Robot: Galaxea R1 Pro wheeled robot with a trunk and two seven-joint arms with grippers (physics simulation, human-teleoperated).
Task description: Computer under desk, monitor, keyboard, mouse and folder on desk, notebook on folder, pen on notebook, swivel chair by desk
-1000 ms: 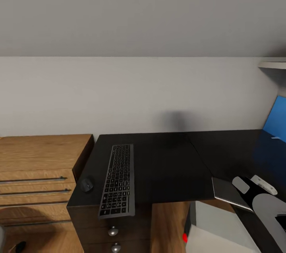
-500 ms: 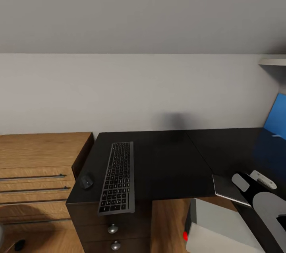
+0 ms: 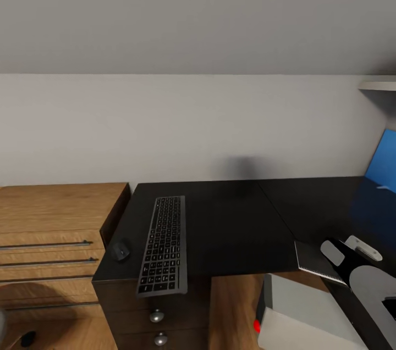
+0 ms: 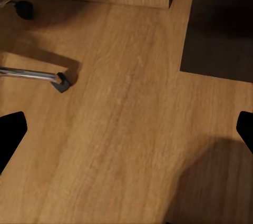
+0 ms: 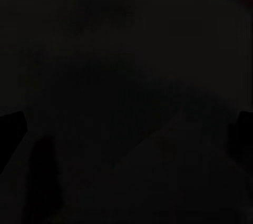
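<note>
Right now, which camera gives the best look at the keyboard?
The head view: the keyboard lies whole on the desk, its near end overhanging the front edge, mouse beside it. The left wrist view shows wood floor; the right wrist view is nearly black.

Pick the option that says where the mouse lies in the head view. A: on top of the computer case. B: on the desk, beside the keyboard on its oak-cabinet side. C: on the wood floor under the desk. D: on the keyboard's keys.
B: the mouse rests on the black desk, apart from the keyboard, toward the oak cabinet.
</note>
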